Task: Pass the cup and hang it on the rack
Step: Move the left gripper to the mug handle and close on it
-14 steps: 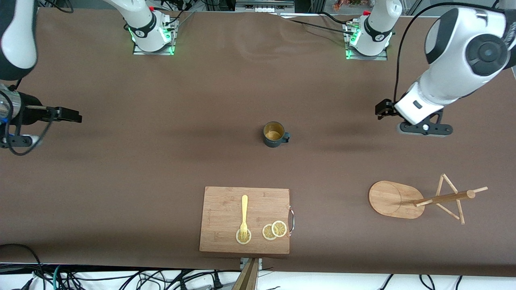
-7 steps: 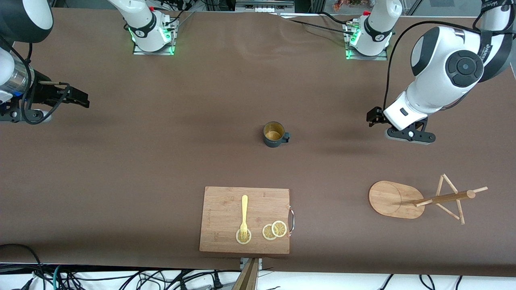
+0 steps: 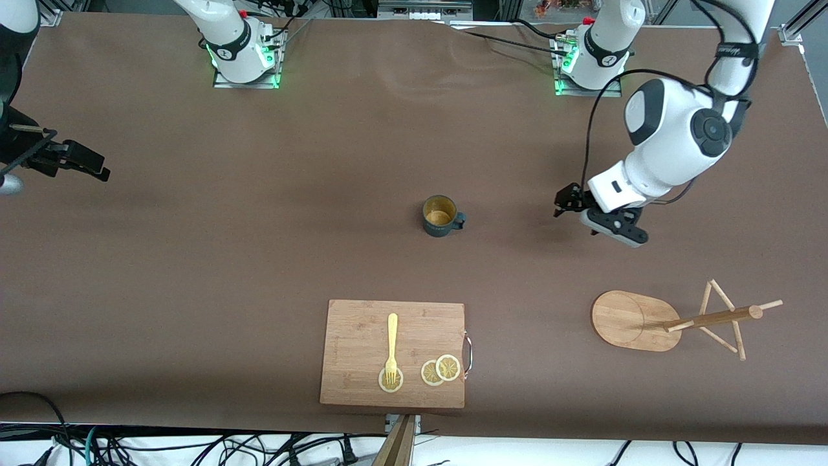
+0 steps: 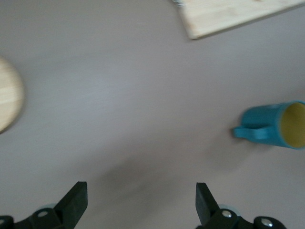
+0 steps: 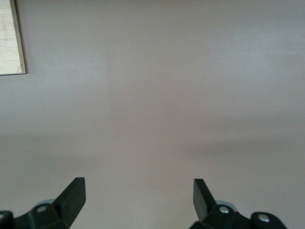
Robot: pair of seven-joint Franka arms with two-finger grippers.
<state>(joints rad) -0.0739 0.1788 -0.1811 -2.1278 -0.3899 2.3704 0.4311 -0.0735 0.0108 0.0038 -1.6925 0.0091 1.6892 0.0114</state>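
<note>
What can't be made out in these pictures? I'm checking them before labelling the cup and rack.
- Rack: the left wrist view shows only a blurred sliver of its base at the edge; pole and pegs are cut off.
- Cup: partly cut off by the left wrist view's edge, and blurred.
- Right gripper: its arm is cut off by the front view's edge.
- Lemon slices on the cutting board: too small for detail.

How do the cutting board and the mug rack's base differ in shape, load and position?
The cutting board is rectangular with a metal handle; the rack has an oval base. The board carries a fork and lemon slices, lying flat; the rack bears only its own pole and pegs, with no cup hung. The board lies mid-table, the rack toward the left arm's end. Both are light bamboo and nearer the front camera than the cup.
</note>
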